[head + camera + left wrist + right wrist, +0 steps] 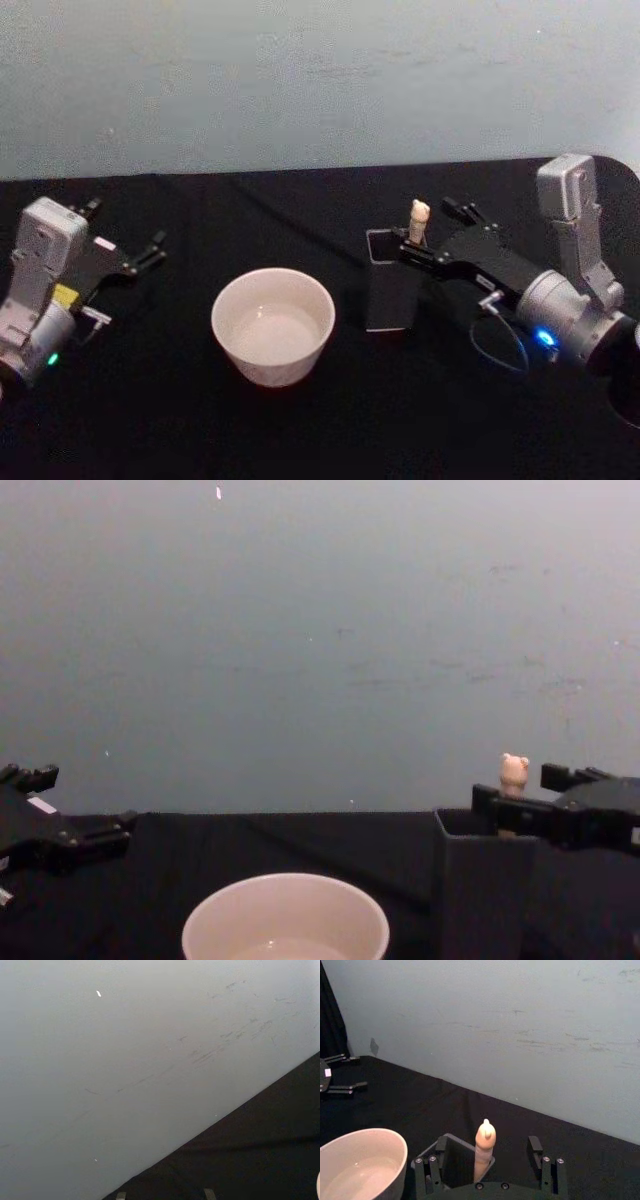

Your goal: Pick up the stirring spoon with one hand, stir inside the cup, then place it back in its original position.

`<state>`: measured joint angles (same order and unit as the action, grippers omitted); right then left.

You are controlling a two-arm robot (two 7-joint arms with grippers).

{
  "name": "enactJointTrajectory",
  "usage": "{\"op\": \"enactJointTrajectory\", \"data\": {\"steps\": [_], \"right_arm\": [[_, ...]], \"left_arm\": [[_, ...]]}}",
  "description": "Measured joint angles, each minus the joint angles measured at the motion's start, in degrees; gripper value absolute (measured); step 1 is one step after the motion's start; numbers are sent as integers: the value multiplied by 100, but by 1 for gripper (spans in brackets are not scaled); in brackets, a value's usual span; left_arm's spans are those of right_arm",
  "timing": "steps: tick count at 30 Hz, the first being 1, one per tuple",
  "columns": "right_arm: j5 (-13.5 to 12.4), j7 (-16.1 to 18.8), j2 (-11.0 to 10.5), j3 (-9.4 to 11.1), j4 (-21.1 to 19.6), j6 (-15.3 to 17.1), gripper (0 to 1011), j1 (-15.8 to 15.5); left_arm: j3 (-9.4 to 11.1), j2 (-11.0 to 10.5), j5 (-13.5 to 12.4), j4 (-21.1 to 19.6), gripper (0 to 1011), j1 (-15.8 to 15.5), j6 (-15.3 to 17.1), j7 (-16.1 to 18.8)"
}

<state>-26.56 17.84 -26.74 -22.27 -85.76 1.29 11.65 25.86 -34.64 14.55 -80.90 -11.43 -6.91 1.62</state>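
Head view: right gripper (430, 230) is level with the top of the holder (388, 295), jaws apart, one finger on either side of the stirring spoon (419, 218). The spoon stands upright in the holder, bear-head end up, bowl hidden inside. In the right wrist view the handle sits between the fingers with no contact visible on either side. Judged: pre-grasp pose. The fingers are set just above the holder rim because the exposed handle is the only part free to clamp, and a side approach keeps the holder walls out of the way. Cup (273, 325) sits mouth up on the bench (300, 440), beyond the holder from the right gripper, near the holder but apart from it. It may hold a little clear liquid; cannot confirm. The carry from holder to cup is short, likely why this arm takes the job. Left gripper (128, 226) is idle on the far side of the cup from the right gripper, well apart, fingers spread, holding nothing. Next: close on the handle and lift straight up to clear the walls. Risks: the slim handle tilts if squeezed off-centre; the tall, narrow holder may tip if dragged.
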Motion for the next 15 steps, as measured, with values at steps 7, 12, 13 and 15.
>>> {"op": "enactJointTrajectory", "data": {"steps": [7, 12, 13, 15], "right_arm": [[6, 109, 162, 49, 153, 51, 1002, 119], [26, 170, 215, 94, 154, 119, 1002, 134], [47, 186, 221, 108, 142, 148, 1002, 134], [53, 192, 223, 113, 135, 160, 1002, 132]], "left_arm": [[0, 0, 0, 0, 1001, 0, 0, 0], [0, 0, 0, 0, 1001, 0, 0, 0], [0, 0, 0, 0, 1001, 0, 0, 0], [0, 0, 0, 0, 1001, 0, 0, 0]]}}
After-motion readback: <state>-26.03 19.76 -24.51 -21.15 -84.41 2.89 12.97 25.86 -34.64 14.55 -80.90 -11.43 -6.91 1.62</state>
